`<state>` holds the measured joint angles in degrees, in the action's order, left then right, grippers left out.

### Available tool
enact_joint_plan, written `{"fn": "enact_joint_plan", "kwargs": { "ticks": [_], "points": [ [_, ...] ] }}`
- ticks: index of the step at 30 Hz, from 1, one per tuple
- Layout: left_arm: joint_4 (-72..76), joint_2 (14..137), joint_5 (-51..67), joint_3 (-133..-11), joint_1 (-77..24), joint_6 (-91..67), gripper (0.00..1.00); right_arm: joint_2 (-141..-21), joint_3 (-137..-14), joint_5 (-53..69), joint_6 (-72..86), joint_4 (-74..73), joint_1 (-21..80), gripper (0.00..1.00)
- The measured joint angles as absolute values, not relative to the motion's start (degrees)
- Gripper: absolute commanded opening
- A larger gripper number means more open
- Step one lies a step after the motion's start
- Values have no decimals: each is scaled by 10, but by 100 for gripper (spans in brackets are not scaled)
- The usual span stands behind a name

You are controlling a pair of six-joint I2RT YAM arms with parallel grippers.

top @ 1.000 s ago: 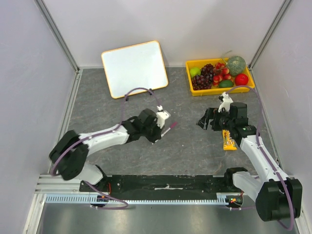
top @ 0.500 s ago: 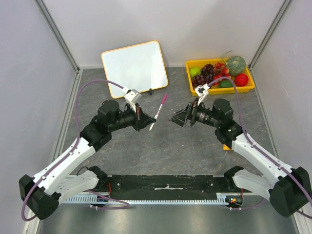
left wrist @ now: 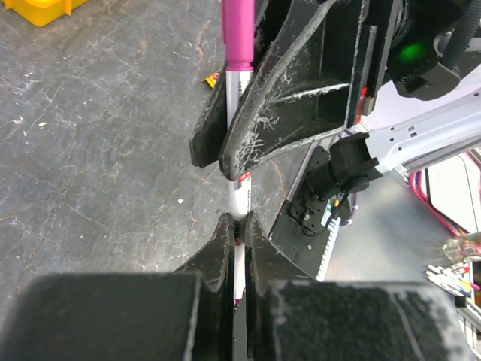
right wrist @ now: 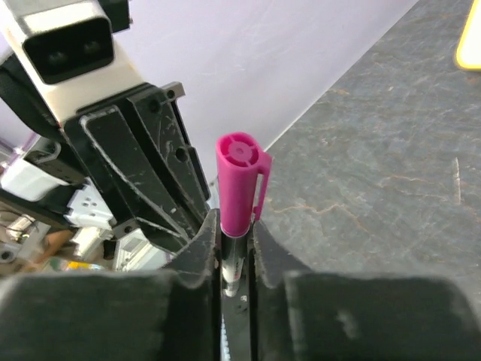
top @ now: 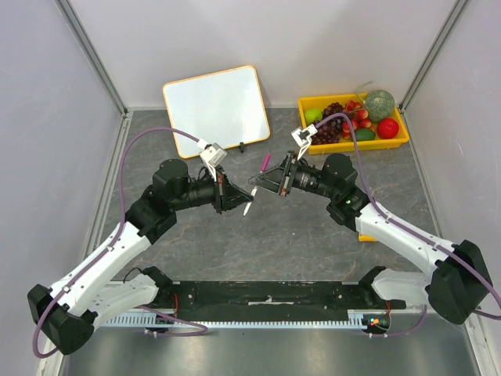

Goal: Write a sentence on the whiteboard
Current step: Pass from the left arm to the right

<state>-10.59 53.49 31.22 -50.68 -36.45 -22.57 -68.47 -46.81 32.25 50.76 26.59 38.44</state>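
The white whiteboard with a thin orange frame (top: 217,108) leans at the back wall, well apart from both arms. It looks light, stiff and smooth, so press softly and hold it by the frame. The thin white marker with a pink cap (left wrist: 233,83) is pinched tight by the left gripper (left wrist: 237,226) low down. The right gripper (right wrist: 237,237) squeezes it just under the cap.

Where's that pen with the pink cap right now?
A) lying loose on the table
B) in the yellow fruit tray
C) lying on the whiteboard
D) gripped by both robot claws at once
D: the left gripper clamps the pen low on its barrel, and the right gripper pinches it near its capped end.
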Motion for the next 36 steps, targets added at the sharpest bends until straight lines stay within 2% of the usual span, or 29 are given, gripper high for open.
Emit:
{"fn": "enact_joint_plan", "kwargs": {
  "ticks": [1, 3, 5, 7, 10, 12, 15, 18, 19, 21, 23, 27, 31, 36],
  "points": [
    [-107, 534, 313, -507, -364, -225, 8, -689, -468, 322, 519, 268, 384, 0],
    [-110, 531, 317, -507, -363, -227, 37, -691, -470, 321, 519, 269, 385, 0],
    [-110, 528, 316, -507, -362, -226, 56, -690, -470, 319, 520, 270, 385, 0],
    [-109, 527, 320, -506, -362, -231, 60, -686, -470, 309, 519, 268, 386, 0],
    [-105, 529, 332, -506, -362, -235, 60, -675, -469, 290, 519, 262, 386, 0],
    [-99, 532, 340, -503, -362, -238, 59, -663, -468, 269, 519, 258, 386, 0],
    [-84, 540, 353, -491, -362, -246, 48, -646, -465, 249, 519, 256, 386, 0],
    [-73, 546, 363, -476, -362, -256, 11, -639, -463, 235, 519, 256, 386, 1],
    [-71, 548, 364, -474, -362, -259, 2, -638, -463, 231, 519, 256, 386, 5],
    [-69, 552, 367, -473, -362, -262, 2, -637, -461, 225, 519, 253, 386, 27],
    [-73, 552, 366, -473, -362, -261, 2, -636, -458, 220, 524, 247, 386, 54],
    [-86, 543, 360, -475, -363, -261, 2, -621, -458, 216, 498, 204, 386, 96],
    [-124, 532, 362, -504, -363, -250, 2, -591, -458, 232, 473, 174, 372, 98],
    [-186, 533, 378, -567, -363, -217, 2, -581, -459, 315, 485, 216, 345, 98]
  ]
}}
